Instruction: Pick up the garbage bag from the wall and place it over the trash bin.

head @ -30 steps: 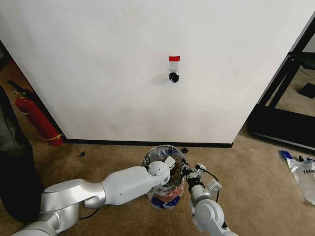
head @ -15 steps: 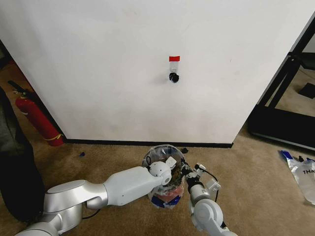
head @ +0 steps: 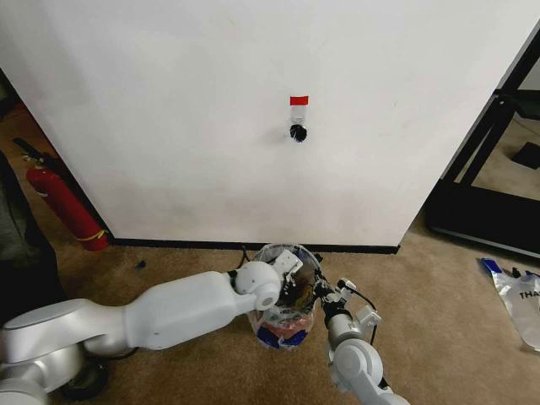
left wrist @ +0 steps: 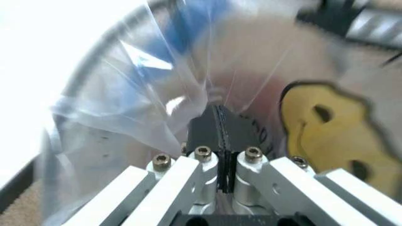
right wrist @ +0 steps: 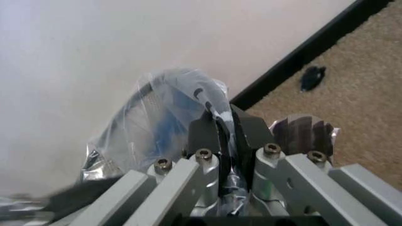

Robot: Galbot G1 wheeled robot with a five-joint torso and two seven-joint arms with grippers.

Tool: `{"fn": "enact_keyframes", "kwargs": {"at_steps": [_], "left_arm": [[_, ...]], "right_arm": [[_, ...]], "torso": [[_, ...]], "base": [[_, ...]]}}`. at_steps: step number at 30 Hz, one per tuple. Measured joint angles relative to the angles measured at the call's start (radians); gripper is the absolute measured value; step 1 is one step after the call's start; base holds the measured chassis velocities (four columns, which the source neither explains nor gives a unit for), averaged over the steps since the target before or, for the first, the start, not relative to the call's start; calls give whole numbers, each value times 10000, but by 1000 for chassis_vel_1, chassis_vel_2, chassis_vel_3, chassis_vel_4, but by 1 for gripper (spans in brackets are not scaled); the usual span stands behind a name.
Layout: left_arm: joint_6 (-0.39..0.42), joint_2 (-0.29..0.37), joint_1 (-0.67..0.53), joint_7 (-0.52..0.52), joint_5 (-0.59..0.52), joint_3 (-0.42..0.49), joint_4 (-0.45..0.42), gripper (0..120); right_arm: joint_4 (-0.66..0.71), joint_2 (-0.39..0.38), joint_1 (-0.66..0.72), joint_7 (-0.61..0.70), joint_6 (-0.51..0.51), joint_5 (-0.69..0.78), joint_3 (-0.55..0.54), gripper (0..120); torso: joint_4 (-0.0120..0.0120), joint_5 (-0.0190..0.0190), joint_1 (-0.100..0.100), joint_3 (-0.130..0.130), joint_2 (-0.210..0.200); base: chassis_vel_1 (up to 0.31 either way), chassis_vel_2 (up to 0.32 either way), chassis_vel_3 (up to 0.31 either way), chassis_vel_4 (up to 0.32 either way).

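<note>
Garbage bag (head: 283,316) sits draped over the trash bin (head: 272,337) at 6 o'clock below the wall (head: 211,110) hook (head: 297,132). We've got left gripper (left wrist: 220,126) and right gripper (right wrist: 221,128) pinched on its film.

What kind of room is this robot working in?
Probably an office or lab corner, not a home: a plain white wall with a taped hook, carpet, and a fire extinguisher standing on the floor.
</note>
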Motion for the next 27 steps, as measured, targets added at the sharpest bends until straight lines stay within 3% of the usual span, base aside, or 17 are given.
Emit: {"fn": "enact_keyframes", "kwargs": {"at_steps": [3, 6, 7, 9, 14, 15, 17, 20, 27], "left_arm": [[0, 434, 74, -68, -12, -428, -716, 0], [-8, 674, 962, -18, 358, -2396, -1609, 0], [-8, 674, 962, -18, 358, -2396, -1609, 0], [2, 852, 2070, 43, 570, -3971, -2222, 0], [-394, 1709, 4408, 293, 1146, -7235, -3281, 0], [-394, 1709, 4408, 293, 1146, -7235, -3281, 0], [-598, 1814, 5493, 439, 1456, -8104, -3484, 0], [-794, 1714, 6589, 529, 1653, -9204, -3730, 0], [-1031, 1422, 7108, 683, 2014, -9423, -3668, 4]], "right_arm": [[-60, 110, 58, -103, 49, 3, 7, 1], [-116, 319, 119, -337, 126, 35, 39, 1], [-116, 319, 119, -337, 126, 35, 39, 1], [-123, 407, 181, -442, 132, 50, -13, 1], [-531, 537, 318, -530, 97, 43, -198, 1], [-531, 537, 318, -530, 97, 43, -198, 1], [-698, 567, 370, -548, 78, 76, -237, 1], [-934, 578, 476, -548, 49, 170, -194, 1], [-828, 490, 230, -532, -119, 157, 156, 5]], "torso": [[1, 3, 0, 0, 0], [-3, 3, -1, -2, 1], [-3, 3, -1, -2, 1], [-2, -10, 0, 0, 0], [3, 6, -1, -2, 1], [3, 6, -1, -2, 1], [-1, -8, 0, 0, 0], [5, 0, -1, -1, 0], [-6, 1, 0, -1, 1]], "base": [[0, 0, 0, 0], [0, 0, 0, 0], [0, 0, 0, 0], [0, 0, 0, 0], [0, 0, 0, 0], [0, 0, 0, 0], [0, 0, 0, 0], [0, 0, 0, 0], [0, 0, 0, 0]]}}
